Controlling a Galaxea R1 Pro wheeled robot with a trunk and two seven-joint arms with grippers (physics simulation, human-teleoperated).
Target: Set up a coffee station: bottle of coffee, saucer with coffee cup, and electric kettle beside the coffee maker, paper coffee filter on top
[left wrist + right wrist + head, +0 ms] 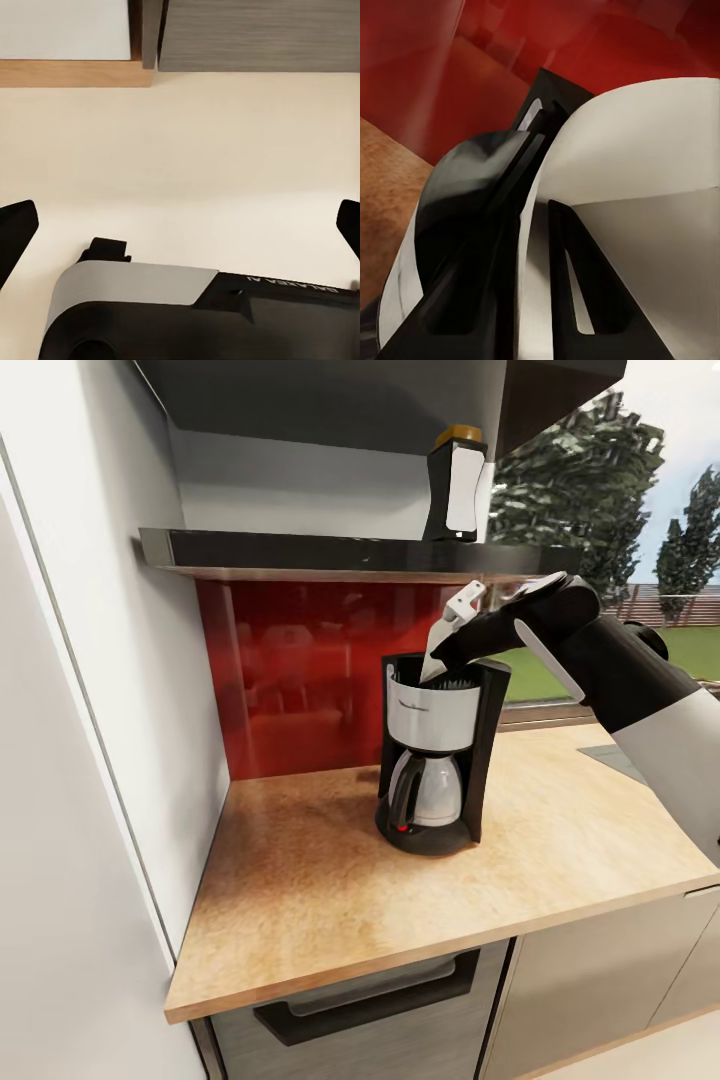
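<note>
The black coffee maker (432, 760) with its silver carafe stands on the light-wood countertop (300, 880) near the red back wall. My right gripper (452, 645) hovers just above its open top, shut on the white paper coffee filter (436, 658), whose lower edge dips into the machine's top. In the right wrist view the dark fingers (577, 285) pinch the white filter (645, 150) over the maker's black rim (465, 180). The bottle of coffee (455, 485), dark with a yellow cap, stands on the shelf (300, 550) above. My left gripper (180, 232) hangs open over the floor.
A tall white panel (90, 760) bounds the countertop at the left. The red backsplash (290, 670) sits behind the coffee maker, with a window (600, 510) to its right. Grey drawer fronts (370, 1000) lie under the worktop. A dark inset (612, 757) shows at the counter's right.
</note>
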